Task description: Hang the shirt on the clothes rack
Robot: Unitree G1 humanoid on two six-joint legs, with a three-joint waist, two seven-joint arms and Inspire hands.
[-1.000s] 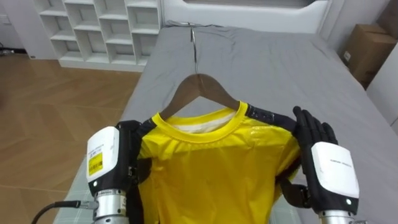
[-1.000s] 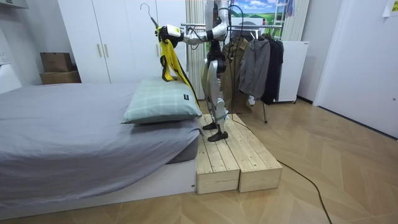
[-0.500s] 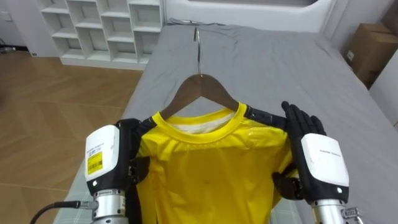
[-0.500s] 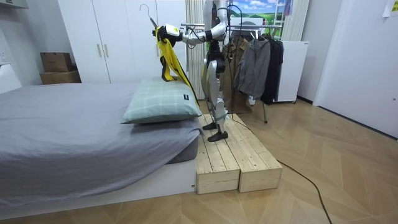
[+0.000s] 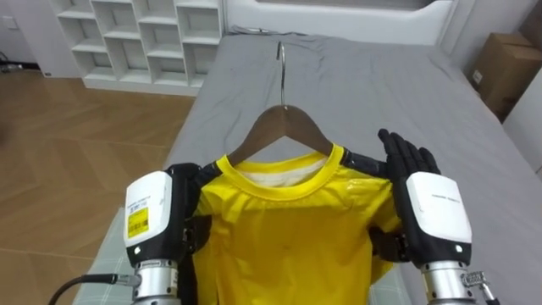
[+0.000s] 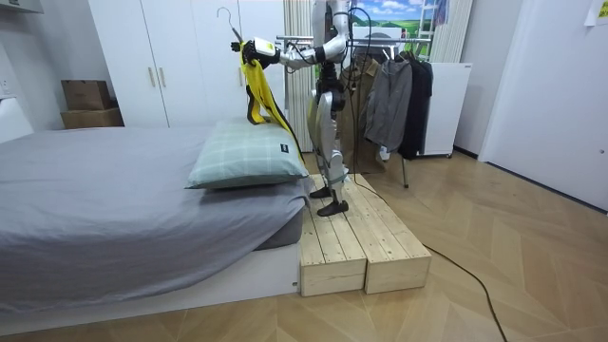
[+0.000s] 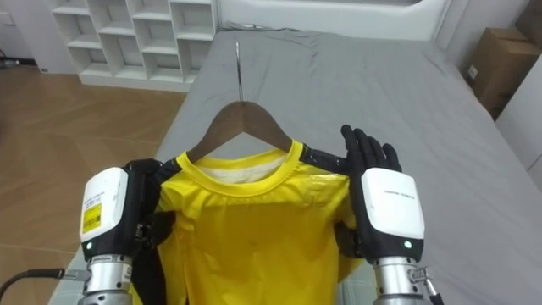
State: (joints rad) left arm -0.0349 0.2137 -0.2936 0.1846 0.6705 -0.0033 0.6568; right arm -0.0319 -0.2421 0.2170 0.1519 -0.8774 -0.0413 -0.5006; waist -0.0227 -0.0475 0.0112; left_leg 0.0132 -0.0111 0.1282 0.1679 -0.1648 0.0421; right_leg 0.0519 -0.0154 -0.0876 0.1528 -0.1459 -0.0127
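Held yellow shirt (image 5: 284, 233) on wooden hanger (image 5: 288, 119) above the bed (image 5: 381, 85), with its long axis from hand to hand; gripped one shoulder with curled left hand (image 5: 152, 216); pressed flat, straight-fingered right hand (image 5: 432, 212) against the other; had the hook (image 5: 280, 59) upward, midway between them.

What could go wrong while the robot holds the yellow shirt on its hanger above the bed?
The right hand presses the yellow shirt with straight fingers, not gripping, so shirt and wooden hanger could slip onto the bed. The hanging clothes are behind the robot; turning there may swing the hanger loose.
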